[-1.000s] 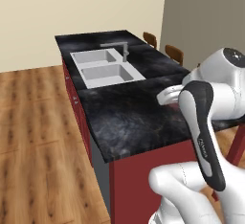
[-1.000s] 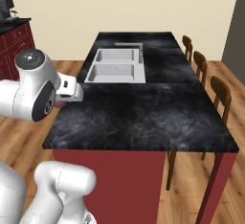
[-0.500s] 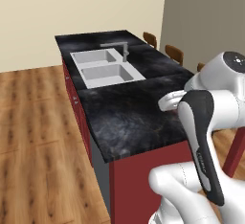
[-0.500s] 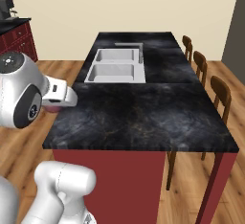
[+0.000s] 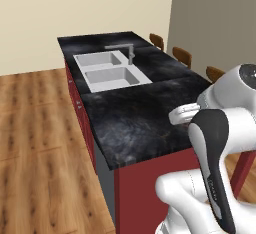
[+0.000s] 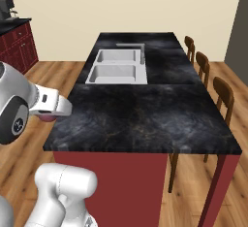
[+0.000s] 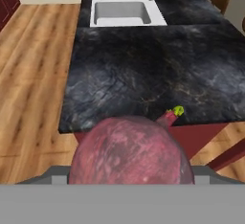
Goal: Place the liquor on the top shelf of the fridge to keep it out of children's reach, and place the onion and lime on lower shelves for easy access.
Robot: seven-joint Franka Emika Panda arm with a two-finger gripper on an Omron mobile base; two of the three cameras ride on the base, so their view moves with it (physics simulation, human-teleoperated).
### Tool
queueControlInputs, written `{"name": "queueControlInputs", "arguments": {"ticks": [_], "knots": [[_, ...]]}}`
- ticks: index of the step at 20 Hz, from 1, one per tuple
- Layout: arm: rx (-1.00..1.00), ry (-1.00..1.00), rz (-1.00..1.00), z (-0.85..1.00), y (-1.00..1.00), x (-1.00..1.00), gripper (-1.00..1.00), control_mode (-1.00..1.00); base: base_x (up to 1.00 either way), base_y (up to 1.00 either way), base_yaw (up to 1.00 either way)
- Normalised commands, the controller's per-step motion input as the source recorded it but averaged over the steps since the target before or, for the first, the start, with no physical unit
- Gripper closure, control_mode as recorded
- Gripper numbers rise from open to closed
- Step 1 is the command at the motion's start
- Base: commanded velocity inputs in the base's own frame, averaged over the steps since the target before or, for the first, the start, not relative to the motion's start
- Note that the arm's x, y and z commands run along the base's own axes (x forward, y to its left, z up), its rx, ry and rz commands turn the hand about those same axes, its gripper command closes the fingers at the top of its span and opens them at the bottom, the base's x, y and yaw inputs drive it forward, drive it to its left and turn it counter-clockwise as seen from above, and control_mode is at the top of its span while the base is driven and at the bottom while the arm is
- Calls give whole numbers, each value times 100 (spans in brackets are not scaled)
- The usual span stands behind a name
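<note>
While swung further aside, onion (image 7: 130, 152) (jaws' load) unchanged.

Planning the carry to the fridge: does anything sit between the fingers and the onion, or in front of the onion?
Nothing separates them: the onion is already held. Directly ahead of it lies the island counter with its sink. Where the fridge stands cannot be told from here, so the rest of the way stays unjudged.
</note>
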Motion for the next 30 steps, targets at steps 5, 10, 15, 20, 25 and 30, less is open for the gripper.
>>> {"name": "queueControlInputs", "arguments": {"ticks": [5,10,15,20,25,30], "knots": [[0,0,-4,0,0,-24,100,-100,0,0,0],[0,0,-2,0,-1,-18,100,100,-16,-4,0],[0,0,0,0,0,0,100,100,-43,-15,-1],[0,0,0,0,0,0,100,100,-18,-45,-27],[0,0,0,0,0,0,100,100,-1,-54,-45],[0,0,0,0,0,0,100,100,0,-53,-59]]}}
